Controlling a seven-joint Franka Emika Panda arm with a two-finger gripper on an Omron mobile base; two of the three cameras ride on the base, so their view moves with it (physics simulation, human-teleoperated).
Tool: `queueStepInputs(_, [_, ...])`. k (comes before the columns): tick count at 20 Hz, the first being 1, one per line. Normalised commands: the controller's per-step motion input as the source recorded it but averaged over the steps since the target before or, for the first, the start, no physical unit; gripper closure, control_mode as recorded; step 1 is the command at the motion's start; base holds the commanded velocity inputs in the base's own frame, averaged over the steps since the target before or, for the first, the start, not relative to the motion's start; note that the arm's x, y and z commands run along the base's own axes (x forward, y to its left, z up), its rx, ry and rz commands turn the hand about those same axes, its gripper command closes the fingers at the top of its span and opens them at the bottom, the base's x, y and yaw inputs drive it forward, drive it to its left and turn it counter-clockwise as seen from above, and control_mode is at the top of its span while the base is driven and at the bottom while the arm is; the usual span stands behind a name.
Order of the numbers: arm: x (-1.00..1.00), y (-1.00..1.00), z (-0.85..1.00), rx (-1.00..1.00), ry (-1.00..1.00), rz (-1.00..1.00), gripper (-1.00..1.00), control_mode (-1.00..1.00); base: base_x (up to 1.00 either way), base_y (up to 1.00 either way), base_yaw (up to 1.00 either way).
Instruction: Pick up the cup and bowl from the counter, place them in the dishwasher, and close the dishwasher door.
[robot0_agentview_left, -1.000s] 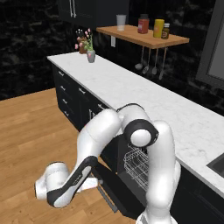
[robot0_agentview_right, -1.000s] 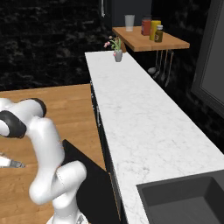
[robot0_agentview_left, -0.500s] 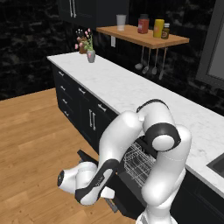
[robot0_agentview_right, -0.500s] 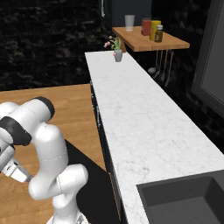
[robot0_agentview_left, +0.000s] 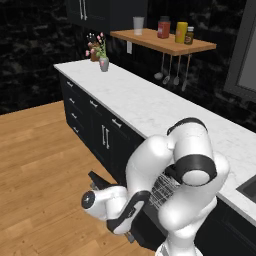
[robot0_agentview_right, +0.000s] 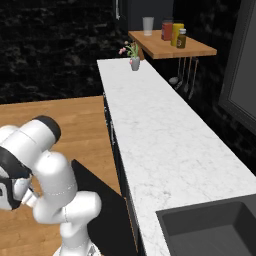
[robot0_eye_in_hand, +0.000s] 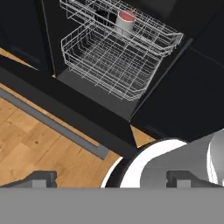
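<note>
The dishwasher stands open, with its white wire racks pulled into sight. The white cup with its red top stands in the upper rack, and a low dark shape beside it looks like the bowl. The dishwasher door hangs down, a flat black panel with a grey bar handle along its edge. My gripper is open and holds nothing, high over the wooden floor, looking down on the open door and racks. From the left base the arm bends down beside the rack. The counter is bare marble here.
A flower vase stands at the counter's far end. The wall shelf carries a tumbler and jars, and utensils hang under it. A sink is sunk into the near counter. Wooden floor spreads to the left.
The arm has folded lower, and the hand has moved high above the floor toward the dishwasher door. The jaws have stayed open.
</note>
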Motion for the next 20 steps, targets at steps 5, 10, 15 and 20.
queueStepInputs(5, [0.0,1.0,0.06,0.0,-0.6,-0.35,-1.0,-1.0,0.0,0.0,0.0])
queueStepInputs(10, [-0.18,1.0,0.23,0.0,-0.56,-0.38,-1.0,-1.0,0.0,0.0,0.0])
queueStepInputs(15, [-0.52,1.0,0.04,0.0,-0.48,-0.51,-1.0,-1.0,0.0,0.0,0.0])
queueStepInputs(20, [-0.12,0.89,-0.33,0.0,-0.38,-0.48,-1.0,-1.0,0.0,0.0,0.0])
